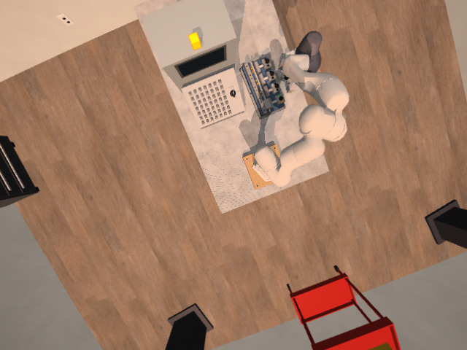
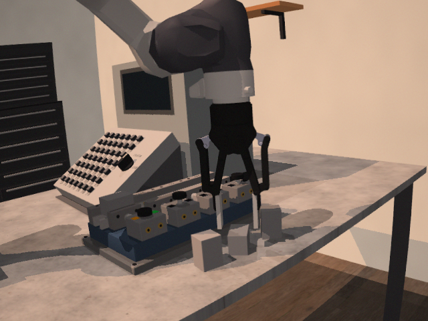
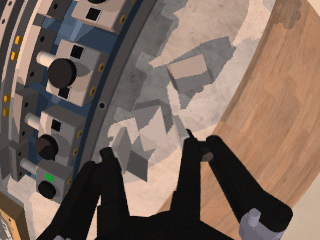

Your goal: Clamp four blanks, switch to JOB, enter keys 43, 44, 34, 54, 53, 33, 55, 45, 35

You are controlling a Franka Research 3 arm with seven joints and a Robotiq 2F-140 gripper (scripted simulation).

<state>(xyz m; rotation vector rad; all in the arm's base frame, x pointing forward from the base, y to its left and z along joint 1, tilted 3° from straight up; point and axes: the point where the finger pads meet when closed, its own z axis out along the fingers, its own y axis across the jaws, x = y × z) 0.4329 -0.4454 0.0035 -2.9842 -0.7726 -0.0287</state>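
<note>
One vise station (image 2: 146, 224) holds a clamped blank (image 2: 116, 204)

You can see the tabletop (image 1: 301, 165) (image 2: 345, 182) looks like matt, mottled stone, and the floor (image 1: 150, 244) (image 2: 311, 276) (image 3: 280, 100) like grained wood planks. Your blanks (image 2: 206, 250) (image 3: 189, 67) look smooth, matt and flat-faced. The gripper (image 2: 231, 128) (image 3: 151, 130) has a dull black finish; your arm (image 1: 324, 122) looks like smooth, pale plastic. The screen (image 1: 201, 60) (image 2: 146, 91) is dark and smooth, the walls (image 1: 68, 33) (image 2: 345, 86) plain matt.
</note>
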